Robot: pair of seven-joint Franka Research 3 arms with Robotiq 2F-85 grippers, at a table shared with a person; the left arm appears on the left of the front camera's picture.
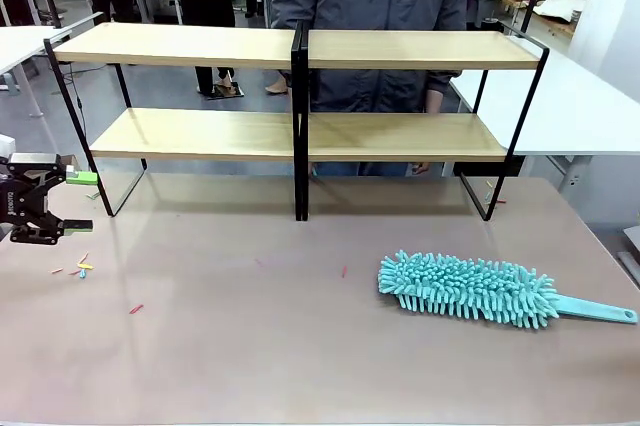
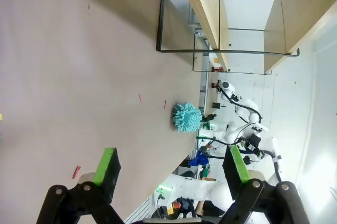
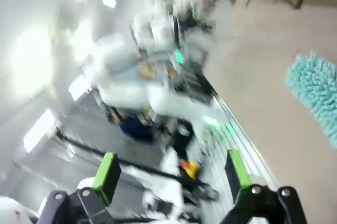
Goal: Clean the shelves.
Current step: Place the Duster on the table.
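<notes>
Right wrist view: right gripper (image 3: 171, 179) open, empty; we should grab the duster (image 3: 315, 93) handle ahead, then wipe the shelves (image 1: 300, 51).

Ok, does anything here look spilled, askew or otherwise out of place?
Only small litter: coloured scraps scattered on the table near the open left tool, a red bit further out. The shelves stand straight and bare; the teal duster lies flat.
</notes>
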